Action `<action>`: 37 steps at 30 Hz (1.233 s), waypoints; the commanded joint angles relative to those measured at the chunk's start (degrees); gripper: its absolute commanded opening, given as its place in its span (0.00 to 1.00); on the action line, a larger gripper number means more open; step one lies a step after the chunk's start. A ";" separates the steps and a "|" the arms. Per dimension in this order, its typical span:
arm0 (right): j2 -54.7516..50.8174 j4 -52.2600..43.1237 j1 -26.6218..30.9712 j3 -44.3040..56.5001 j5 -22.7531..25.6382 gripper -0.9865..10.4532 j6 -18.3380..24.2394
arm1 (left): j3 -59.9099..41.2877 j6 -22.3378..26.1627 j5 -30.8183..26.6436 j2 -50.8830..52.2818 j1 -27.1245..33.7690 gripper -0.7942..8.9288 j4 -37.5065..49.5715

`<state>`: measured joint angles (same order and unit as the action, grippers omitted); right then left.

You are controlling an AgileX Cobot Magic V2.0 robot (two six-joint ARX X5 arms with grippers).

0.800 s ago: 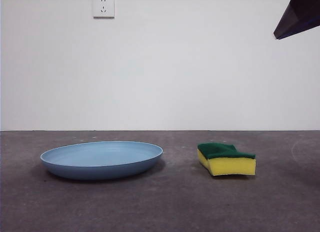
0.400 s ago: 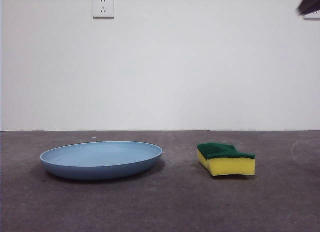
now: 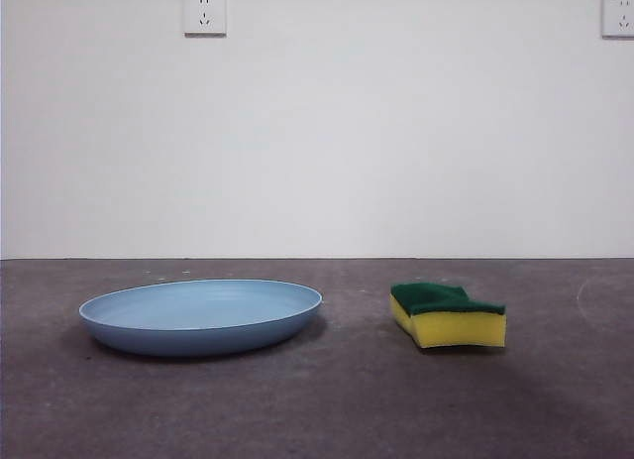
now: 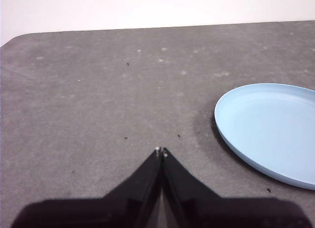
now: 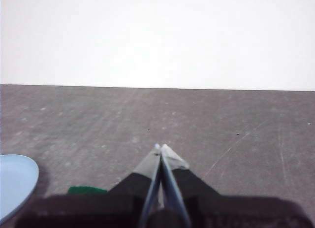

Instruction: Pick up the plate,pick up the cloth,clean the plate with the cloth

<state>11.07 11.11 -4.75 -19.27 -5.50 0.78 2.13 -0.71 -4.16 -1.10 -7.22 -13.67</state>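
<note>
Two things lie on the dark grey table (image 3: 327, 409), and both have been handled and set back down. Largest after it is the plate (image 3: 201, 315), a wide, shallow, light-blue round resting flat at the left of the front view. Well apart to its right sits the cloth (image 3: 448, 315), in fact a small sponge of yellow foam with a dark green top and wavy sides, lying flat with bare table between it and the plate.

Both arms hang above the table and hold nothing. The left gripper (image 4: 160, 151) has its jaws pressed together to a point, over bare table just beside the plate's rim. The right gripper (image 5: 160, 148) likewise has its jaws closed tip to tip, with a sliver of the sponge's green top showing beside its base.

By my reading, the task stands at its very end: the right arm has drawn back out of the front view, and both things stay put. Lifting the plate again would call for the left jaws to spread, drop to the rim and close over its thin edge, since the plate lies too flat to take any other way.

From the front, neither arm appears, though both things and two wall sockets (image 3: 204, 13) show plainly. Only the wrist views show the closed jaws and each arm's place over the table.
</note>
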 commanded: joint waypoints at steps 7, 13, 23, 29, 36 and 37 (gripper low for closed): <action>-10.84 -2.56 1.70 15.30 -1.68 0.09 -4.20 | -0.72 -0.57 0.00 0.22 0.20 0.08 0.02; -11.02 -1.92 1.64 18.93 -1.84 0.09 -7.32 | -0.72 -0.57 0.00 0.22 0.20 0.08 0.04; -10.69 -1.05 1.64 18.91 -1.49 0.09 -7.37 | -0.72 -0.57 -0.02 0.22 0.20 0.08 0.02; -10.69 -1.07 1.64 18.91 -1.49 0.09 -7.37 | -0.72 -0.57 -0.02 0.22 0.20 0.08 0.04; -10.69 -1.07 1.64 18.91 -1.49 0.09 -7.37 | -0.72 -0.57 -0.02 0.22 0.20 0.08 0.04; -10.69 -1.07 1.64 18.91 -1.49 0.09 -7.37 | -0.72 -0.57 -0.02 0.22 0.20 0.08 0.04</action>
<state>0.36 9.63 -3.11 -1.06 -7.05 -6.07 2.13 -0.73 -4.14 -1.10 -7.22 -13.67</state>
